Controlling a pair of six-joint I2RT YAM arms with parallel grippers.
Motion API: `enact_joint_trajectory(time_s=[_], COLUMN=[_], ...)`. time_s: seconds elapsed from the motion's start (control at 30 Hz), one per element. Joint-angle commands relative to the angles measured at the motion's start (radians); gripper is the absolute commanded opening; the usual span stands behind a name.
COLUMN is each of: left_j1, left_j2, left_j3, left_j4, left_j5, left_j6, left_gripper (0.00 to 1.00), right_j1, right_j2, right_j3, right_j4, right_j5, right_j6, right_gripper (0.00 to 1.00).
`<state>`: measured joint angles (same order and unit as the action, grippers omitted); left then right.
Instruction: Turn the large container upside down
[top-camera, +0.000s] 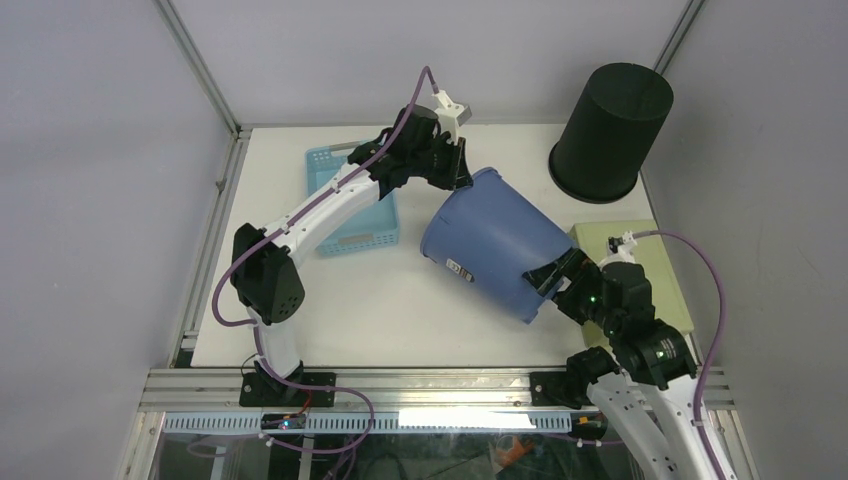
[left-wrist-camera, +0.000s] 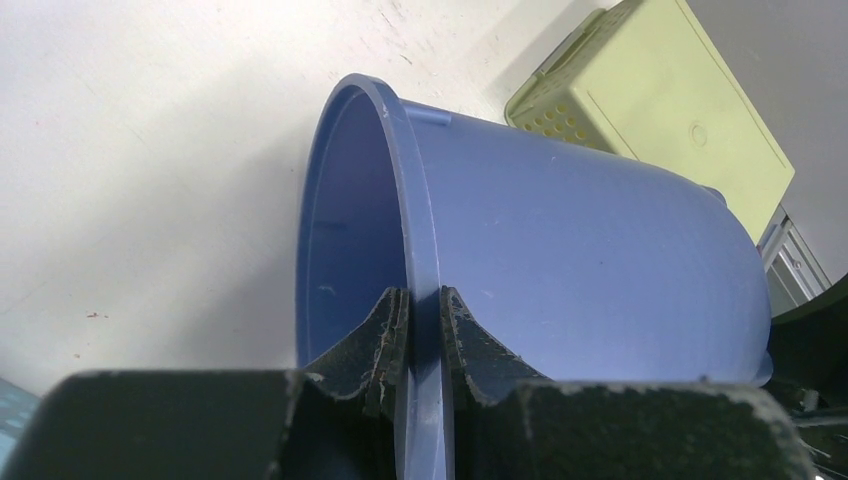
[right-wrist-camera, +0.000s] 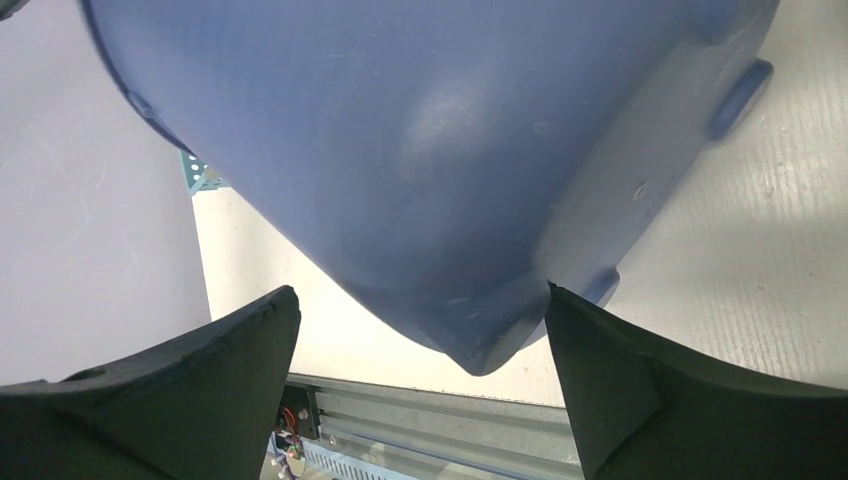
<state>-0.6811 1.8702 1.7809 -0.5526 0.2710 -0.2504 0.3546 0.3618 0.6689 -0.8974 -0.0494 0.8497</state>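
The large blue container (top-camera: 490, 240) is tipped on its side over the table's middle, with its mouth toward the far left and its base toward the near right. My left gripper (top-camera: 461, 166) is shut on the container's rim (left-wrist-camera: 424, 300), with one finger inside the mouth and one outside. My right gripper (top-camera: 553, 281) is open at the base end. In the right wrist view its fingers (right-wrist-camera: 235, 370) stand wide apart on either side of the base edge (right-wrist-camera: 480, 350). I cannot tell if they touch it.
A black container (top-camera: 610, 130) stands upside down at the far right. A light blue basket (top-camera: 350, 205) sits under the left arm. A pale green basket (top-camera: 650, 265) lies at the right, also in the left wrist view (left-wrist-camera: 650, 100). The table's metal front rail (right-wrist-camera: 420, 420) is close below.
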Motion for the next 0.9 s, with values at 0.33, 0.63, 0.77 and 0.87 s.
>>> enact_joint_trajectory(time_s=[0.33, 0.63, 0.77, 0.87], left_j1=[0.005, 0.012, 0.039, 0.064], left_j2=[0.069, 0.133, 0.191, 0.230], left_j3=[-0.049, 0.055, 0.166, 0.223], left_j4=[-0.188, -0.169, -0.168, -0.165], left_j5=[-0.078, -0.051, -0.005, 0.023], left_j6=[0.065, 0.034, 0.008, 0.002], left_gripper=[0.00, 0.00, 0.00, 0.00], right_j1=[-0.003, -0.003, -0.003, -0.003], right_j2=[0.179, 0.268, 0.340, 0.400], right_j3=[0.218, 0.290, 0.327, 0.358], right_j4=[0.284, 0.393, 0.476, 0.522], right_j5=[-0.295, -0.342, -0.351, -0.348], right_j6=[-0.033, 0.019, 0.020, 0.014], right_gripper=[0.96, 0.96, 0.96, 0.96])
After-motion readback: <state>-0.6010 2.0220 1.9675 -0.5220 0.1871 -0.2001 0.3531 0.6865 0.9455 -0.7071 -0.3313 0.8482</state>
